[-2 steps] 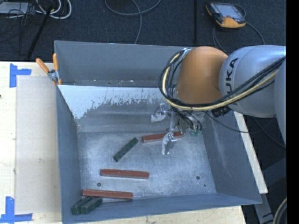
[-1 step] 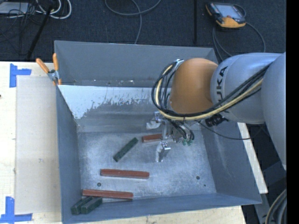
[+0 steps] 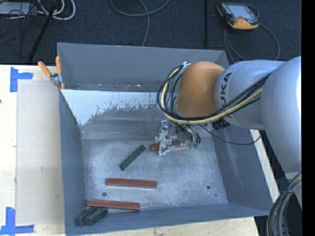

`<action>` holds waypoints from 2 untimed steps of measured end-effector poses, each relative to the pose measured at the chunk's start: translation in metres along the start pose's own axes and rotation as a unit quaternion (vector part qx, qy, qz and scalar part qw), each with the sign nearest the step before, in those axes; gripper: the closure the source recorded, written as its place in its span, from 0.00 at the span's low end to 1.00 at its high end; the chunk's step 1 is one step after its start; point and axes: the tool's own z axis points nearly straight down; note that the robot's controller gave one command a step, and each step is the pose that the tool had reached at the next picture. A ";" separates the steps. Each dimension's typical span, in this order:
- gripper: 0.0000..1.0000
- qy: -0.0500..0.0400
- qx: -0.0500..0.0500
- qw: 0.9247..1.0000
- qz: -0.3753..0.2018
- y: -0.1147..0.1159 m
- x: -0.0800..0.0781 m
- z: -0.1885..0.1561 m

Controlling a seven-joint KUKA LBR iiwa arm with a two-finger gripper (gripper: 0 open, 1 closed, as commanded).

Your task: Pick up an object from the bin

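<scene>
Camera view: we look down into the grey metal bin point(image 3: 123, 68) from above and a little from the side.
Arm: the silver arm point(image 3: 268, 92) comes in from the right and bends down over the far middle part of the bin.
Wrist: it carries an orange cover point(image 3: 197, 88), with black and yellow cables point(image 3: 166, 95) looping around its left side.
Hand: the hand point(image 3: 171, 142) is low, close to the bin floor, under the orange cover; we cannot tell if it is open or closed.
Task's thing: a small red-brown piece point(image 3: 155, 146) is at the left edge of the hand, touching it or just beside it; we cannot tell if the hand grips it.
Nearest other thing: a dark green block point(image 3: 132, 157) lies tilted, just left of the small piece and apart from it.
Middle of the bin: a long red-brown bar point(image 3: 131, 183) lies flat, well apart from the hand.
Near-left corner: a second red-brown bar point(image 3: 113, 204) lies along the near wall, and two dark green blocks point(image 3: 91, 216) lie side by side in the corner itself.
Surface: the bin floor point(image 3: 197, 176) is grey with pale scratches and specks.
Room: behind the bin there is a dark floor point(image 3: 162, 31) with thin loose wires point(image 3: 130, 6) on it, and an orange and grey handheld device point(image 3: 237, 14) lies at the upper right.
</scene>
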 end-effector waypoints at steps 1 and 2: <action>1.00 0.000 0.000 1.000 0.000 0.000 0.000 0.000; 1.00 0.006 0.000 1.000 -0.030 0.008 -0.003 -0.131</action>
